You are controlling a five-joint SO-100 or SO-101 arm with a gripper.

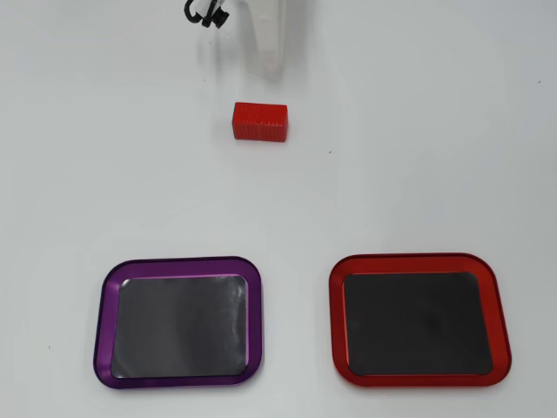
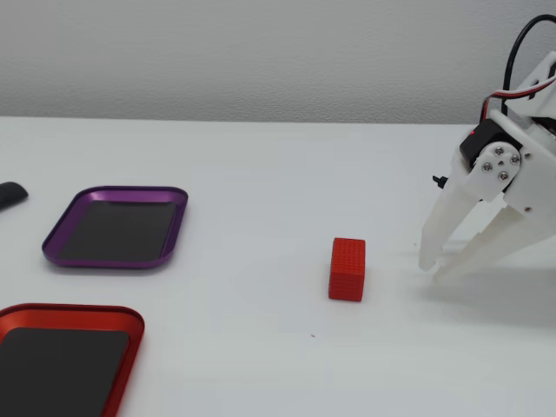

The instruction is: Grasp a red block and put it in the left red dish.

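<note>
The red block (image 1: 259, 121) lies on the white table, apart from both trays; it also shows in the fixed view (image 2: 347, 269). The red dish (image 1: 335, 318) has a glossy red rim and a black base, and it is empty. It sits at the lower right in the overhead view and at the lower left in the fixed view (image 2: 69, 310). My white gripper (image 2: 433, 268) is to the right of the block in the fixed view, its fingertips together and down near the table, holding nothing. In the overhead view my gripper (image 1: 270, 68) is just beyond the block.
An empty purple-rimmed tray (image 1: 103, 322) of the same shape sits beside the red dish, and shows at the left in the fixed view (image 2: 122, 191). A small dark object (image 2: 9, 193) lies at the left edge. Black cable (image 1: 204, 13) hangs by the arm.
</note>
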